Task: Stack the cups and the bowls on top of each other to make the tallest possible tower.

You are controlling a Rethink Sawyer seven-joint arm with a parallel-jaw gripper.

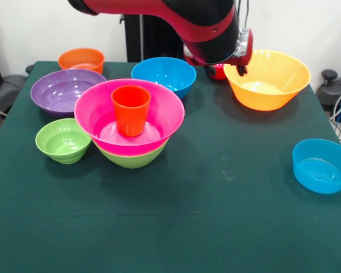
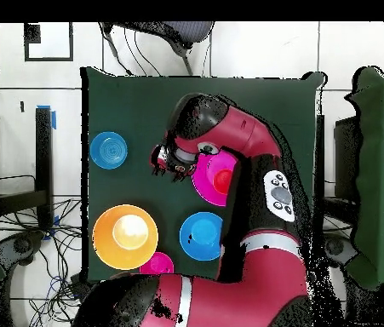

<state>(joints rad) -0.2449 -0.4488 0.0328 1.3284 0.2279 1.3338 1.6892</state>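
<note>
Orange cup [image 1: 131,110] in the tower [image 1: 129,122] shows only from the front; gripper [image 2: 166,167] finger state unclear.

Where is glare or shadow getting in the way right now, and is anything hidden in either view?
Front view: soft highlights on the large orange bowl and pink bowl, faint shadows under the bowls, nothing washed out; the arm covers the gripper, so its state is unreadable. Overhead view: the arm hides most of the pink bowl and the table's right side.
</note>
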